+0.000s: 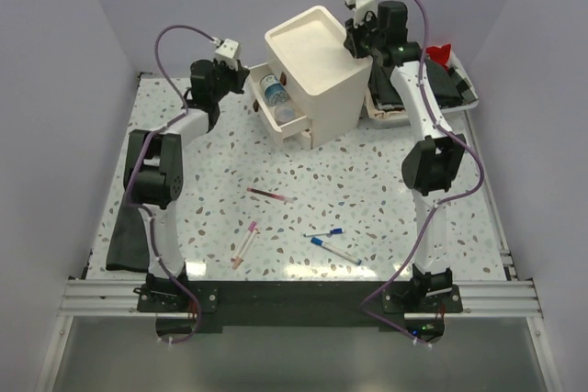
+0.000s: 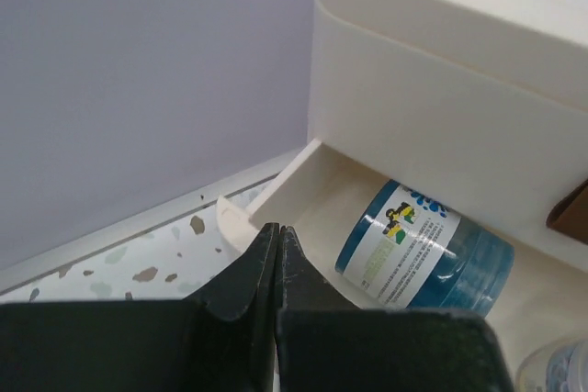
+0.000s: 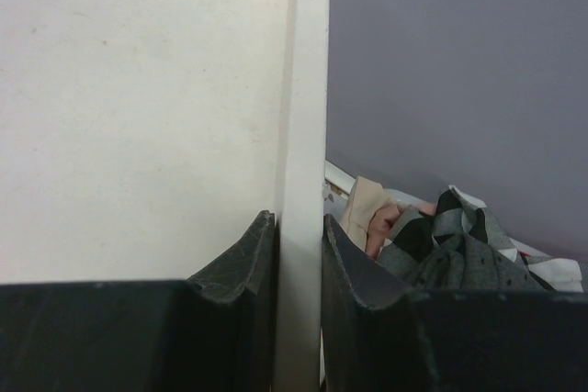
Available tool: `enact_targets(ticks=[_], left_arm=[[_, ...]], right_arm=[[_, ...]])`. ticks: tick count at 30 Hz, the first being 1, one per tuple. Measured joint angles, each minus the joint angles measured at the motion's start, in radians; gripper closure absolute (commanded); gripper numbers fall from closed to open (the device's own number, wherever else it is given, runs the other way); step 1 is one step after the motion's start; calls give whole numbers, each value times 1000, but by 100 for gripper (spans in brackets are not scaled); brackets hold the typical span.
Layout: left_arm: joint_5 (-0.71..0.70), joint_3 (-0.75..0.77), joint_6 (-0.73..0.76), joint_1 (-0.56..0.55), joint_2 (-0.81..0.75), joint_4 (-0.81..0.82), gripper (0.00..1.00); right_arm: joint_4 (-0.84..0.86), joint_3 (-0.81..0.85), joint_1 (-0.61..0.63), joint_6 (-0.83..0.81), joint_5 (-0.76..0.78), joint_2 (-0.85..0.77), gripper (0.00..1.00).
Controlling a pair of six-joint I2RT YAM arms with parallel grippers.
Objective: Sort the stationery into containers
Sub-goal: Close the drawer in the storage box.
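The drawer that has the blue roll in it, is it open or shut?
Open. The drawer stands pulled out of the cabinet, and the blue roll lies uncovered inside it.

You saw the blue labelled roll (image 2: 418, 254) only in part; the cabinet (image 2: 441, 89) front hid its upper side. The pale-blue item (image 2: 559, 372) and brown handle (image 2: 571, 210) were cut off at the left wrist view's right edge. From above, the maroon pen (image 1: 269, 195) was too small to tell cap from tip.
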Motion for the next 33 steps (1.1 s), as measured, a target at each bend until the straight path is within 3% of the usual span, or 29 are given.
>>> enact_targets(ticks=[8, 13, 23, 28, 33], left_arm=[[13, -19, -21, -44, 0, 18, 100], [24, -188, -35, -34, -148, 3, 100], [62, -355, -3, -27, -478, 9, 100], [63, -478, 21, -20, -457, -19, 100], [63, -488, 33, -5, -369, -33, 100]], right_arm=[[0, 0, 2, -10, 2, 0, 100], [3, -1, 3, -14, 1, 0, 100], [4, -1, 4, -18, 2, 0, 100], [3, -1, 4, -18, 2, 0, 100], [5, -4, 4, -19, 2, 0, 100]])
